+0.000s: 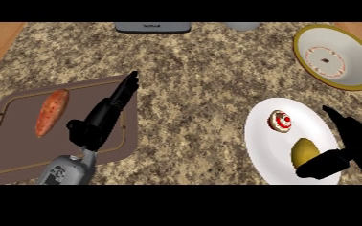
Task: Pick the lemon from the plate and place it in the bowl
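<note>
A yellow lemon (304, 151) lies on the lower right part of a white plate (264, 139). My right hand (338, 149) is at the plate's right edge, its thumb curving under the lemon and its fingers rising on the lemon's right side, not closed round it. The bowl (311, 42), yellow-rimmed and white inside, stands at the far right of the counter. My left hand (105, 114) rests open over the brown tray, fingers pointing up.
A small round red-and-white item (280, 121) sits on the plate above the lemon. A brown tray (21, 148) at left carries an orange sweet potato (51, 111). A grey appliance (152, 27) and a grey round object (243, 26) stand at the far edge.
</note>
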Action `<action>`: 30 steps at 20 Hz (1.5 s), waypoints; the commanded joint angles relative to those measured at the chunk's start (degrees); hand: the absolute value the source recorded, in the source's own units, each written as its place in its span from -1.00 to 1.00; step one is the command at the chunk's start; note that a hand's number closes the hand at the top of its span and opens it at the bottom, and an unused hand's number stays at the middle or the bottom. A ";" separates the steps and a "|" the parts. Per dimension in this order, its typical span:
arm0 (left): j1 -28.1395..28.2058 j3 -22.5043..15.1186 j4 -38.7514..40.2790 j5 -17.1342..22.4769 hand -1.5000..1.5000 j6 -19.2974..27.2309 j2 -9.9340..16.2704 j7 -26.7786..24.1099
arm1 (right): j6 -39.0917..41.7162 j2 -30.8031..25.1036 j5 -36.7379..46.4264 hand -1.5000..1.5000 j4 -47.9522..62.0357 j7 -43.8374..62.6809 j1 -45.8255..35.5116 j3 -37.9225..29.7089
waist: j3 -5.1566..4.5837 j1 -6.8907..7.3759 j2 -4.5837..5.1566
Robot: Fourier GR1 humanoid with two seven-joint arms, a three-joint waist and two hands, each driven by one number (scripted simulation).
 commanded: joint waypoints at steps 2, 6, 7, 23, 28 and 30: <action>3.29 1.05 -1.13 0.30 0.00 -1.32 1.23 -1.43 | -0.73 -0.72 3.80 -1.00 0.00 11.72 0.77 -0.18 | 0.01 -0.27 -0.11; -1.30 1.33 -2.58 0.44 0.00 -0.76 0.26 3.63 | -2.13 3.92 8.53 -1.00 4.63 12.71 -0.11 2.97 | 0.05 0.22 0.06; -0.04 1.46 -0.93 0.50 0.00 -1.80 0.20 0.82 | -1.80 4.22 8.90 -1.00 2.96 13.91 -0.07 2.97 | 0.01 -0.07 0.04; 2.76 0.86 -0.71 -3.93 0.00 -1.20 -2.83 -1.05 | -2.32 11.75 14.71 -1.00 11.53 2.26 7.47 -1.16 | 0.10 -0.46 0.02; 1.65 4.21 -1.73 -2.52 0.00 -4.67 -2.63 2.47 | -1.42 16.09 21.75 1.00 13.70 -2.92 4.81 -3.13 | 0.10 -0.27 0.03; 4.77 5.12 -2.28 -3.09 0.00 -5.73 -1.32 -1.29 | 0.26 13.54 21.76 1.00 11.08 -3.16 6.47 -5.90 | 0.09 -0.32 -0.02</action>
